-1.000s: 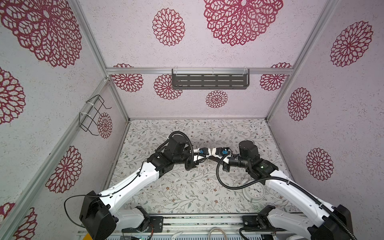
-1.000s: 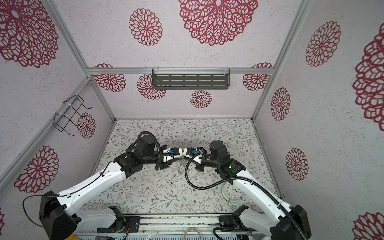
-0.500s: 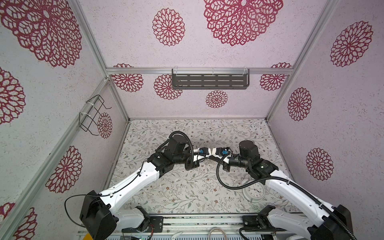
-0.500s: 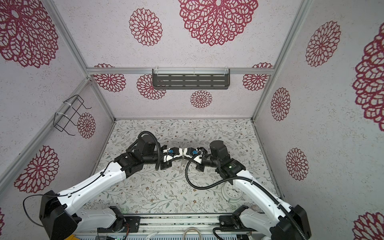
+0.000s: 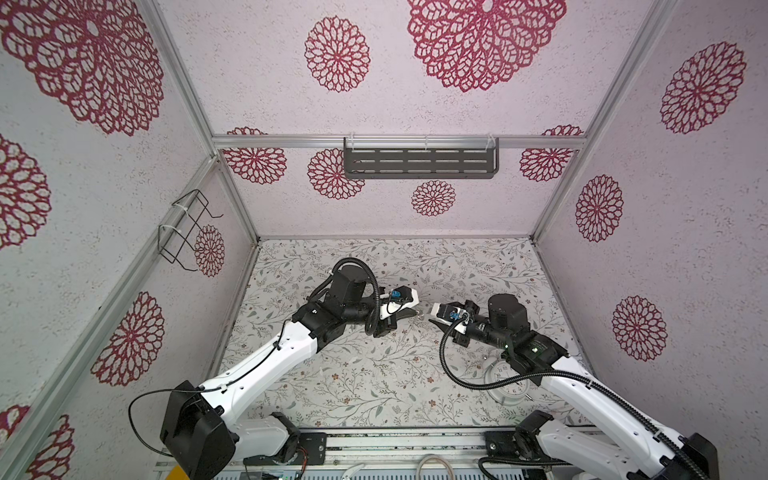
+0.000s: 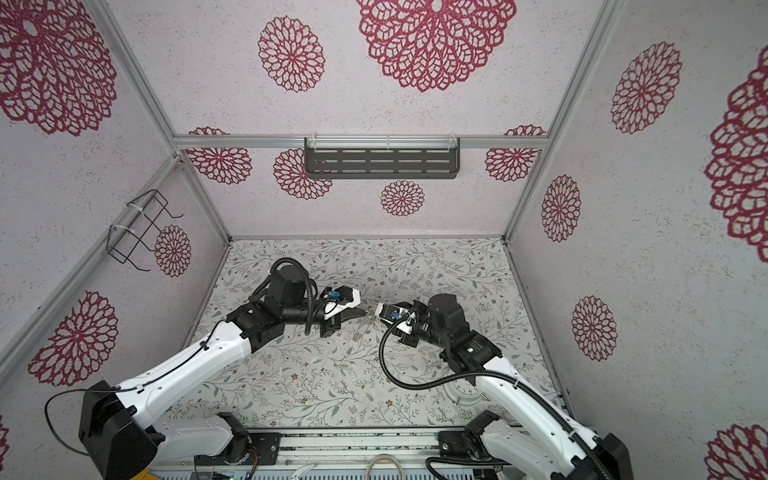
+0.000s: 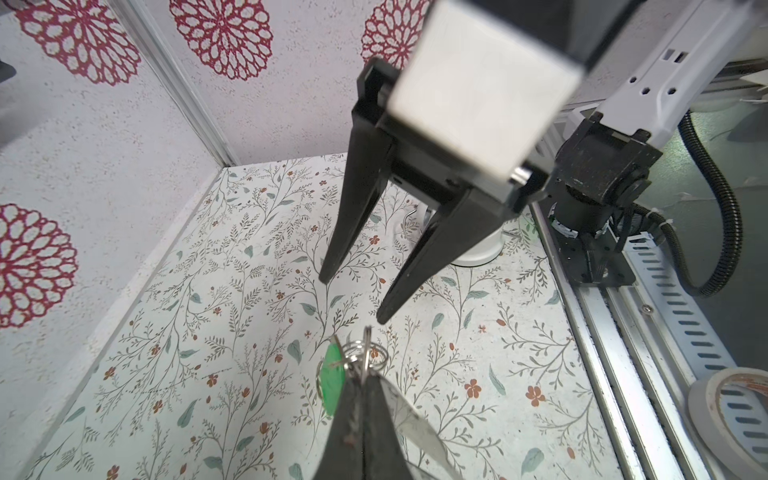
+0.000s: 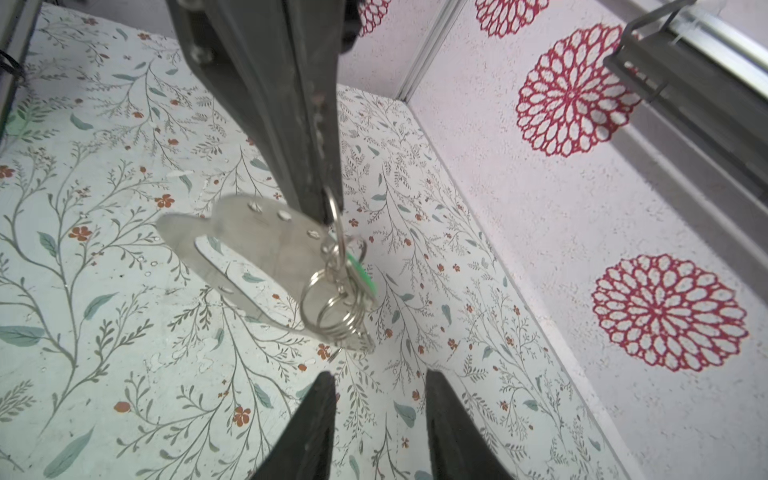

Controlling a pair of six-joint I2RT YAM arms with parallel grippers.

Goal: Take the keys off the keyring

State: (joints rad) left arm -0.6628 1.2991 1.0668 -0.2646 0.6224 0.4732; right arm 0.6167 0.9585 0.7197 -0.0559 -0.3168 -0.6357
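L gripper [image 8: 327,208] pinches keyring [image 8: 266,239] aloft; keys [image 8: 367,275] not yet off. R gripper [image 7: 353,299] spread, empty, at its 3 o'clock in top views. Nxt: grab one key, pull.

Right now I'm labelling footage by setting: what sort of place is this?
Probably a robot test booth, not a home: flower-print wall panels in an aluminium frame, a floral tabletop, left arm and right arm on a rail.

keyring [image 8: 266,228]: flat grey riveted metal loop with an oval opening; one end pinched in the shut left hand [image 8: 324,208]; hangs tilted, clear above mid worktop | keys [image 7: 332,382]: on it, bunched on split rings [image 8: 332,311]; green tag [image 8: 362,270] edge-on; blades hidden
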